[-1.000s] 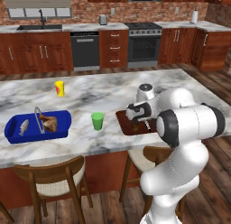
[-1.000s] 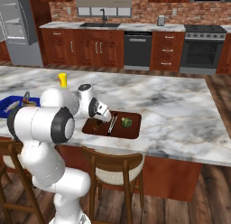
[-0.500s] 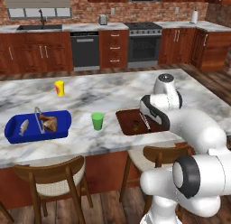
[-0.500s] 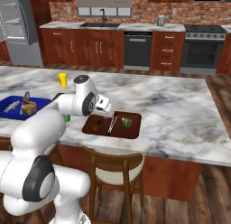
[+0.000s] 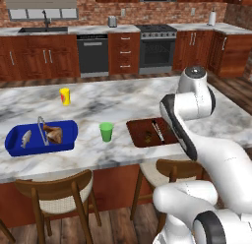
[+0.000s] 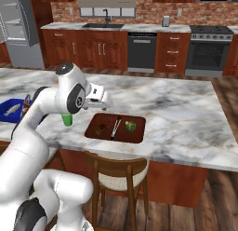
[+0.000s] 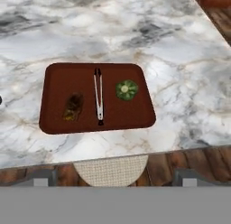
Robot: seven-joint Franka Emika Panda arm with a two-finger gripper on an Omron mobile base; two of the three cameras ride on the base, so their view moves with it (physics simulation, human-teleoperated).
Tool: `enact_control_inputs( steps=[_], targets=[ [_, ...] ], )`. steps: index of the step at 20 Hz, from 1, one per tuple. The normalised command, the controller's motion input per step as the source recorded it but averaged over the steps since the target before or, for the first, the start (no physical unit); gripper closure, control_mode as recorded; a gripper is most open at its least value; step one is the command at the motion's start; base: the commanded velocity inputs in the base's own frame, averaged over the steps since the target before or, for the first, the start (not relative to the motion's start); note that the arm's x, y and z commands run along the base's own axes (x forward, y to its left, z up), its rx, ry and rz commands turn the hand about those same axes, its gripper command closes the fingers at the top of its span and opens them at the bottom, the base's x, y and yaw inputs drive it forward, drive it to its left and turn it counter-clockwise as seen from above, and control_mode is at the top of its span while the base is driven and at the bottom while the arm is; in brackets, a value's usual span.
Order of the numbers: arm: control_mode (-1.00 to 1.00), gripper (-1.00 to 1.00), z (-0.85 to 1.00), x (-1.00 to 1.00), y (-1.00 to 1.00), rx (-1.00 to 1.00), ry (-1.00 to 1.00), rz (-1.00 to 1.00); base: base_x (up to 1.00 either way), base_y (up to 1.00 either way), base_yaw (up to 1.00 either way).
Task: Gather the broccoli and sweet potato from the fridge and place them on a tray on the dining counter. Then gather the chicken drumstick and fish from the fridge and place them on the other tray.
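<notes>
Broccoli [image 7: 127, 90] lies on the right side of the brown tray [image 7: 58, 74] on the marble dining counter [image 7: 135, 29], with the sweet potato [image 7: 73, 106] on the left side and metal tongs [image 7: 98, 100] between them. From the hand camera the tray sits well ahead of the gripper [image 7: 113, 179], whose jaws stand wide apart and hold nothing. The right base camera shows the gripper [image 6: 103, 98] raised clear of the tray. The left base camera also takes in the blue tray [image 5: 15, 142] farther left, holding the fish [image 5: 26, 138] and chicken drumstick [image 5: 53, 134], plus a green cup [image 5: 106, 131] and a yellow bottle [image 5: 65, 96].
</notes>
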Motion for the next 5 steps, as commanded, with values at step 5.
enact_control_inputs(
  steps=[5],
  targets=[
    [-1.0, -1.0, 0.94, -0.44, 0.04, 0.0, -0.18, 0.09, 0.0, 0.0, 0.0]
  ],
)
